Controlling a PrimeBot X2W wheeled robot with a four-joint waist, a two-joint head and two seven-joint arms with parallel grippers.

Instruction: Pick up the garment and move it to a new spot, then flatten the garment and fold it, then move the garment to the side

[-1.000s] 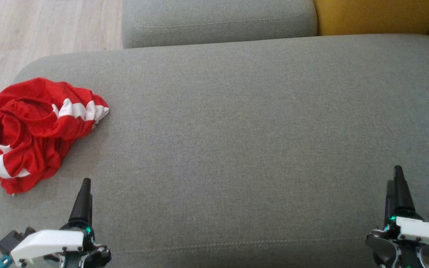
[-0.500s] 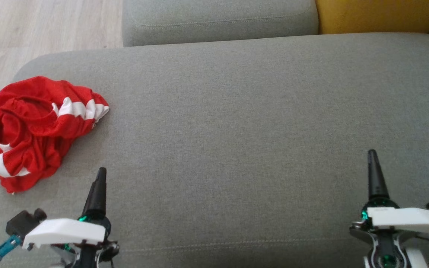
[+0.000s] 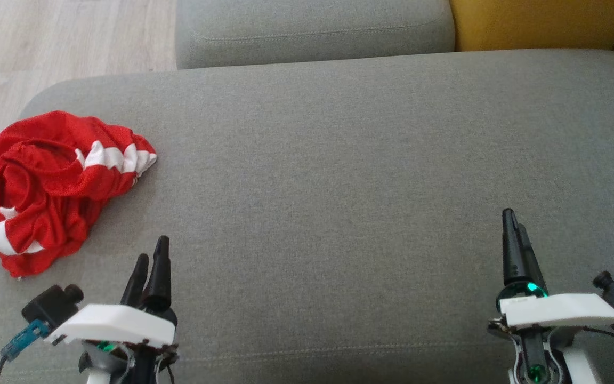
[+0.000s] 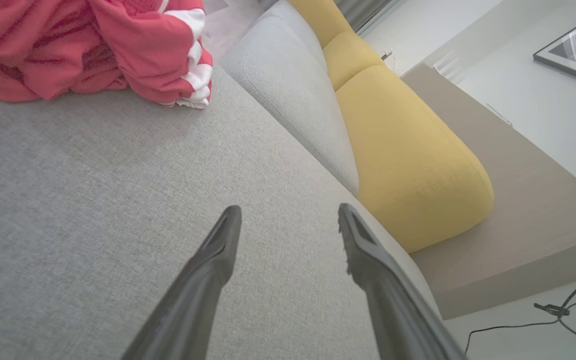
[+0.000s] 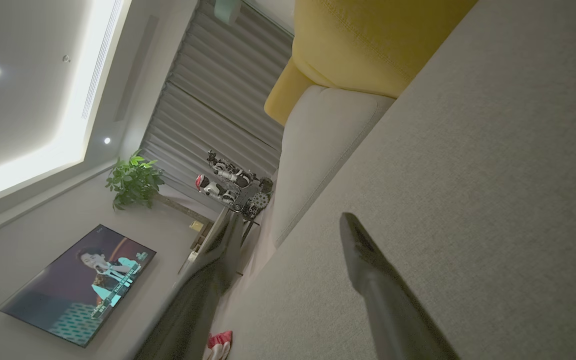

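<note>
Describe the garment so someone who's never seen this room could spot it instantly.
Find the wide grey seat cushion, then go to its left end by the wooden floor. A crumpled garment lies there: bright red with white stripes, against plain grey fabric.

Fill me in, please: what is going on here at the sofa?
A two-armed robot looks about to start on a crumpled red and white garment, which lies in a heap at the left end of a grey sofa cushion. The left gripper hovers open near it, not touching. The right gripper is open too, far across the cushion. Nothing is held.
</note>
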